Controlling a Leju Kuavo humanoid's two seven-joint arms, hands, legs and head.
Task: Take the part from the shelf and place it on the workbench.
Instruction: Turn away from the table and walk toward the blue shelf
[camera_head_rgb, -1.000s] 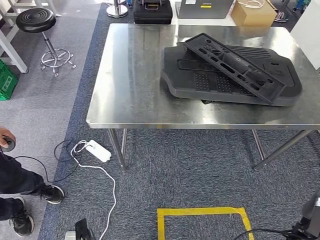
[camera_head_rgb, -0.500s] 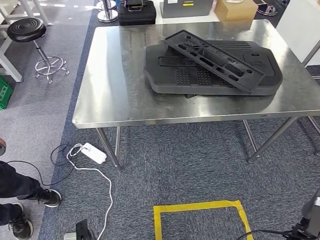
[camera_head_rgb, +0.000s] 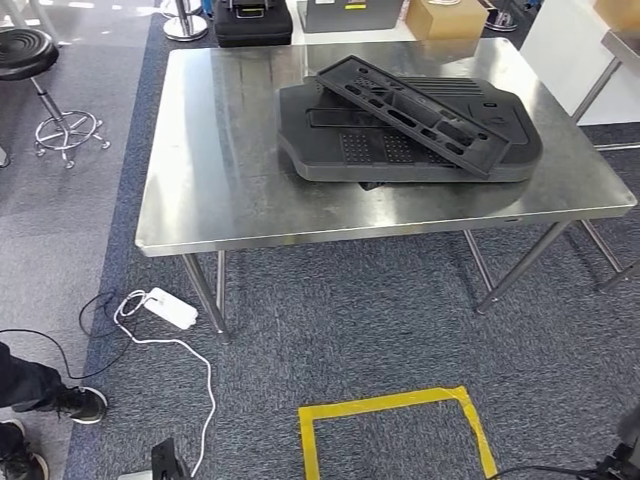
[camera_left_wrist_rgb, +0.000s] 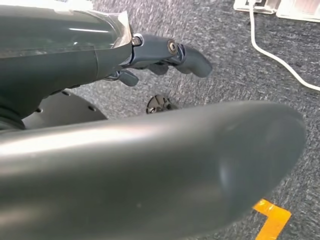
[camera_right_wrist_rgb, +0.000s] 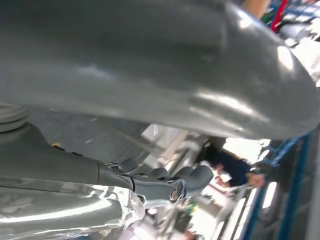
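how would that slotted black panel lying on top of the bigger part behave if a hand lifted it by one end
The slotted panel looks long, thin and full of cutouts, so probably light and somewhat flexible. It rests tilted on the larger black part, so it may slide when nudged.

There are two hands, the left hand (camera_left_wrist_rgb: 151, 50) and the right hand (camera_right_wrist_rgb: 158, 187), and both are empty with fingers out. One workbench (camera_head_rgb: 226, 200) carries two dark parts: one broad panel (camera_head_rgb: 332, 150) and one slotted frame (camera_head_rgb: 407, 110) lying on top of it. On the floor are one stool (camera_head_rgb: 26, 50), one power strip (camera_head_rgb: 171, 307) and two shoes (camera_head_rgb: 79, 403), and behind the workbench are one black case and one cardboard box. One white cord (camera_left_wrist_rgb: 279, 60) runs just past the left hand's fingertips, and one yellow tape square (camera_head_rgb: 392, 403) lies near it. One person (camera_right_wrist_rgb: 234, 170) stands well beyond the right hand's fingers.
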